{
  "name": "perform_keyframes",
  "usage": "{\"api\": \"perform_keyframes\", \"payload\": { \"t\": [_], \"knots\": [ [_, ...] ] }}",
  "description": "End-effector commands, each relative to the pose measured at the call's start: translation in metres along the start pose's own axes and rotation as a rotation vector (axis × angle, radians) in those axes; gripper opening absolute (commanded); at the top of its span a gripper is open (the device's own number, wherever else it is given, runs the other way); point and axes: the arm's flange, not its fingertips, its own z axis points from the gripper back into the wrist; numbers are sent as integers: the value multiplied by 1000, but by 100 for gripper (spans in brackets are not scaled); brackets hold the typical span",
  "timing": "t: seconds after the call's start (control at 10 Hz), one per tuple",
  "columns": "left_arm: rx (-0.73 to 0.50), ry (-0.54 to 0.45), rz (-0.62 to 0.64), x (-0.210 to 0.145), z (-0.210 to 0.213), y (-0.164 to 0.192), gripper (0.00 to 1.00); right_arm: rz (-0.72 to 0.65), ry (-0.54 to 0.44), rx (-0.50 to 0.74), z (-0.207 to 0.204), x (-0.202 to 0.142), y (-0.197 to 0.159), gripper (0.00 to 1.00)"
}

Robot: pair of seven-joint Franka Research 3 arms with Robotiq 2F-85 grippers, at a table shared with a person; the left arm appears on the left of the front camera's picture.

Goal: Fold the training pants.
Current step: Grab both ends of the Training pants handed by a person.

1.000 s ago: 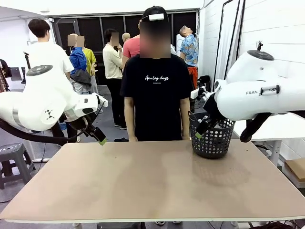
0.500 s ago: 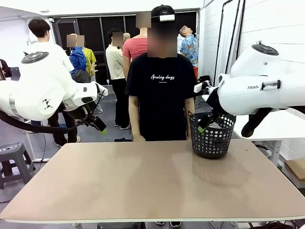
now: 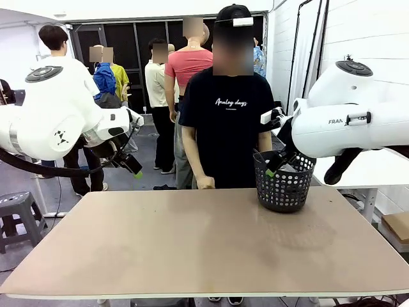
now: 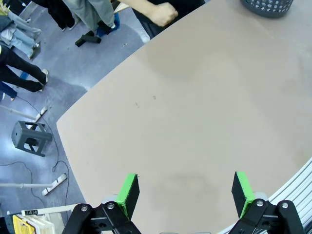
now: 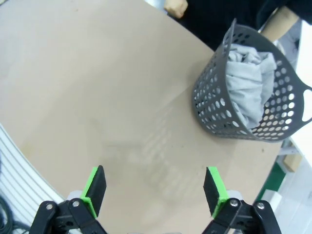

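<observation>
Tabletop basket (image 5: 219, 114): pants (image 5: 249, 73) (grey) beyond right tool (image 5: 154, 187)

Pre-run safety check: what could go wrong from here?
The light grey jersey training pants lie bunched inside the black perforated plastic basket; a grab may lift or tip it.
The person's hand sits at the tan table's far edge near the basket; the right arm's open fingers reaching in could meet it.

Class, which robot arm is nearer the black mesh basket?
Right. The right arm hovers just short of the basket; the left arm hovers over the table's opposite side.
</observation>
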Motion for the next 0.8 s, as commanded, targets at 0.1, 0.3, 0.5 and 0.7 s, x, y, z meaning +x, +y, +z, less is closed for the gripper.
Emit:
{"api": "perform_keyframes", "payload": {
  "t": [0.1, 0.3, 0.5, 0.7],
  "knots": [
    [-1, -3, -12, 0, 0, 0, 100, -6, 0, 12, 1, 0, -1, 100],
    [-1, -3, -12, 0, 0, 0, 100, -6, 0, 12, 1, 0, -1, 100],
    [-1, -3, -12, 0, 0, 0, 100, -6, 0, 12, 1, 0, -1, 100],
    [-1, -3, -12, 0, 0, 0, 100, -6, 0, 12, 1, 0, -1, 100]
  ]
}}
